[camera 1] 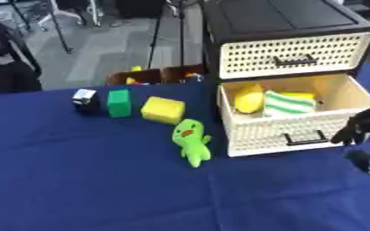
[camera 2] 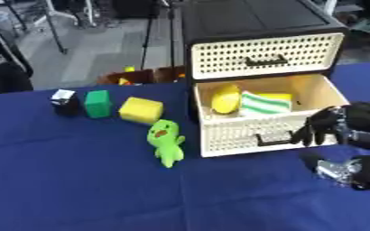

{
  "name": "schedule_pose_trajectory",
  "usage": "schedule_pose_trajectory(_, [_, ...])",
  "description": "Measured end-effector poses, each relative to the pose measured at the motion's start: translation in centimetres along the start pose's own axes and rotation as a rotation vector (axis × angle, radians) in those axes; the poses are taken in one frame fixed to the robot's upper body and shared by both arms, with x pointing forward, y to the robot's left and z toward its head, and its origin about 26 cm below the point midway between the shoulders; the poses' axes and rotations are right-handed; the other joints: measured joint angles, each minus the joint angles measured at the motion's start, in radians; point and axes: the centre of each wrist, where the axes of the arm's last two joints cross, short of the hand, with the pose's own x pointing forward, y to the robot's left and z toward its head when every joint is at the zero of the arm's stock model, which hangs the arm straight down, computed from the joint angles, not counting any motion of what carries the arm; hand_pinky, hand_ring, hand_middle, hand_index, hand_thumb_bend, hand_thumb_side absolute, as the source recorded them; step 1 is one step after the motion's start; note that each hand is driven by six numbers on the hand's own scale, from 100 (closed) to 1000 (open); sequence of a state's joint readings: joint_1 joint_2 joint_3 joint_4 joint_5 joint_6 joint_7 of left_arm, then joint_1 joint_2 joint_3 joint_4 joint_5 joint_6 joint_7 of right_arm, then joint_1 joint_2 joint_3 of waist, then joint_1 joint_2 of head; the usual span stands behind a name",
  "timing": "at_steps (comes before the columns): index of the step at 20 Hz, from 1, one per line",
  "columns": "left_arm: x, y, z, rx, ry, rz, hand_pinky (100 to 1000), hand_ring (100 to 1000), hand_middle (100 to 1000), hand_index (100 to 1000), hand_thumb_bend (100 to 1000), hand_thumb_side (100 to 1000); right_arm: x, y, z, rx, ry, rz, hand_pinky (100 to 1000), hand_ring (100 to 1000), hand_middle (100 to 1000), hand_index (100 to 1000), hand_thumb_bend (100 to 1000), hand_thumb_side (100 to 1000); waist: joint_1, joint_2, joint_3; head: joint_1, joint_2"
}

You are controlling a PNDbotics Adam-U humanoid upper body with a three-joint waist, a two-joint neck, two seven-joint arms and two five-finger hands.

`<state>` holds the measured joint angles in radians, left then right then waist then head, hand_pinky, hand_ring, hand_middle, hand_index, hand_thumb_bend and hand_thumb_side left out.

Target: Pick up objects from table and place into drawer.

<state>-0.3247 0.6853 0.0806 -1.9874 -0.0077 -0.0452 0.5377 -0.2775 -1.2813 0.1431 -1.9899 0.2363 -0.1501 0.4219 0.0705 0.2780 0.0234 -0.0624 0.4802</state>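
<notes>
The right hand [camera 2: 324, 127] hangs with fingers curled, holding nothing, just right of the open drawer [camera 2: 261, 131], which already holds yellow and striped things. Next it goes to the drawer front, by the handle. The green toy [camera 2: 165, 140] is just left of the drawer; reaching it means crossing the drawer front.

Left eye: in my head, looking down and forward across the table [camera 1: 77, 180].
Right eye: beside it, same facing, scene shifted slightly left.
Shared: drawer unit [camera 2: 259, 40] far right, toys, my right hand [camera 2: 324, 126].
</notes>
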Motion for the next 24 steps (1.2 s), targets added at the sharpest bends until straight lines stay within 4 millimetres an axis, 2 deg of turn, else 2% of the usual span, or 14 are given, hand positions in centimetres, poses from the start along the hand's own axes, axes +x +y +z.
schedule_pose_trajectory(5, [0.0, -0.2, 0.2, -0.006, 0.012, 0.009, 421, 607, 713, 948, 542, 928, 0.3, -0.4, -0.4, 0.061, 0.018, -0.049, 467, 658, 673, 846, 195, 1000, -0.005, 0.001, 0.009, -0.012, 0.0])
schedule_pose_trajectory(7, [-0.1, -0.3, 0.2, -0.006, 0.018, 0.013, 419, 605, 711, 948, 541, 926, 0.4, -0.7, -0.6, 0.074, 0.034, -0.07, 471, 663, 673, 847, 158, 1000, -0.005, 0.004, 0.012, -0.017, -0.004])
schedule_pose_trajectory(13, [-0.2, -0.4, 0.5, -0.007, 0.036, 0.019, 413, 600, 707, 946, 531, 932, 0.8, -1.2, -1.1, 0.109, 0.065, -0.133, 476, 684, 679, 838, 147, 1000, -0.005, 0.012, 0.023, -0.031, -0.009])
schedule_pose_trajectory(16, [-0.2, -0.4, 0.5, -0.008, 0.04, 0.019, 410, 599, 706, 946, 529, 932, 0.9, -1.1, -1.3, 0.14, 0.084, -0.166, 486, 708, 695, 841, 100, 1000, -0.006, 0.013, 0.028, -0.039, -0.012])
schedule_pose_trajectory(24, [-0.2, -0.5, 0.6, -0.004, 0.054, 0.026, 406, 598, 703, 944, 531, 930, 1.3, -1.1, -1.8, 0.182, 0.137, -0.285, 489, 724, 725, 834, 100, 1000, -0.006, 0.022, 0.04, -0.054, -0.016])
